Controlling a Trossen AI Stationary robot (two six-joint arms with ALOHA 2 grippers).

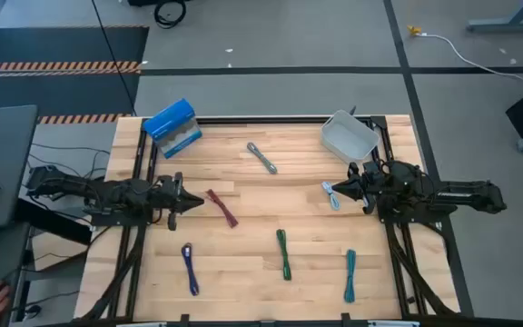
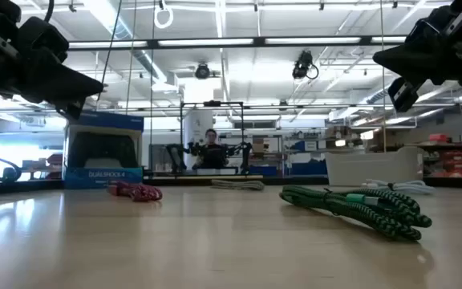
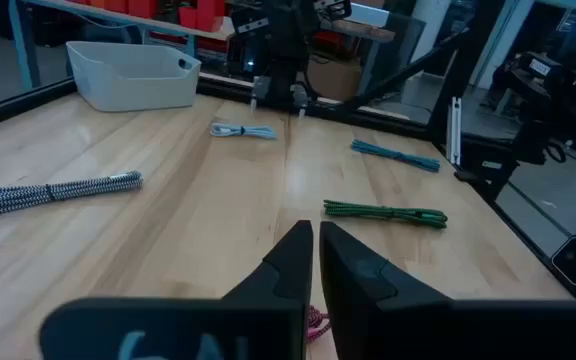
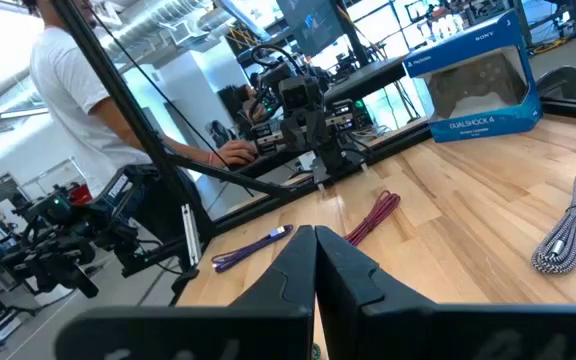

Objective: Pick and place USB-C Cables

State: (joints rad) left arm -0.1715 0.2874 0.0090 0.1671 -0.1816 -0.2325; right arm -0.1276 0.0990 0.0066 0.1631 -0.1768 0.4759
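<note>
While all six cables lie loose on the counter (image 1: 243,272), you have nothing placed yet.

From above, you see the left end effector (image 1: 192,203) clenched just beside the maroon cable (image 1: 222,208), and the right end effector (image 1: 342,188) clenched, tips near the light blue cable (image 1: 331,194); the grey cable (image 1: 262,157), purple-blue cable (image 1: 190,269), green cable (image 1: 283,253) and teal cable (image 1: 350,275) lie well apart, and the clear tray (image 1: 349,136) looks empty, the blue box (image 1: 172,126) at the opposite corner.
At counter level, you get the maroon, green, grey and light blue bundles, both arms hanging above the wood.
Your left wrist view confirms shut fingers (image 3: 288,262) and the tray's bare inside.
Your right wrist view adds a person (image 4: 73,75) beyond the counter.
</note>
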